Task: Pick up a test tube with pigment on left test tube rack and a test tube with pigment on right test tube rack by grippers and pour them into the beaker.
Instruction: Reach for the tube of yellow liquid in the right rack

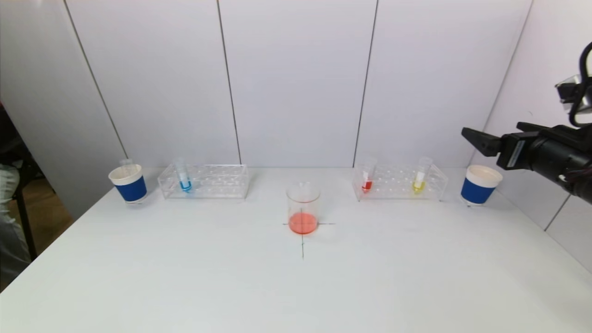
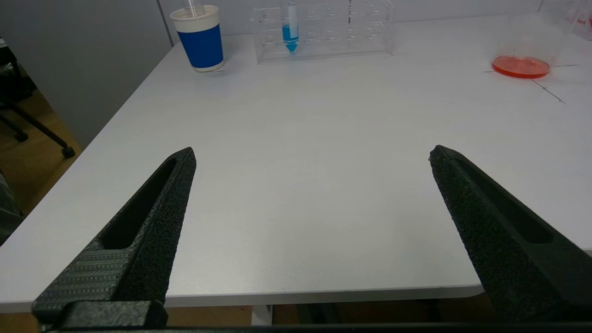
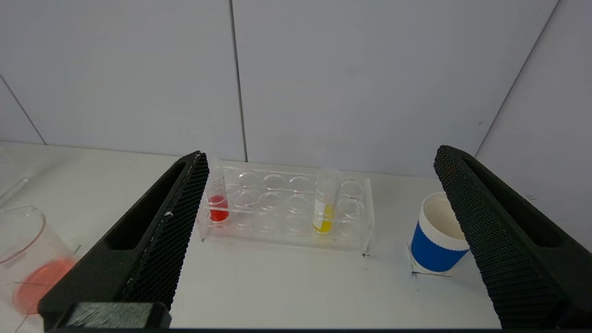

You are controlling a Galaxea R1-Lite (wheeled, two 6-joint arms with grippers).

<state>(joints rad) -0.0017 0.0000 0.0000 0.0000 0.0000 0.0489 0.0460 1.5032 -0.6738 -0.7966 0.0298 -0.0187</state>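
I see one beaker (image 1: 303, 208) holding orange-red liquid, mid-table; to its left, one rack (image 1: 204, 181) with one blue tube (image 1: 183, 175); to its right, one rack (image 1: 400, 182) with two tubes, red (image 1: 367, 178) and yellow (image 1: 420, 177); two blue cups, one (image 1: 128, 182) left of the left rack, one (image 1: 479, 184) right of the right; my right gripper (image 3: 319, 157) hangs spread wide above and right of the beaker; left gripper (image 2: 312, 155) wide, empty, low at the table's near edge.
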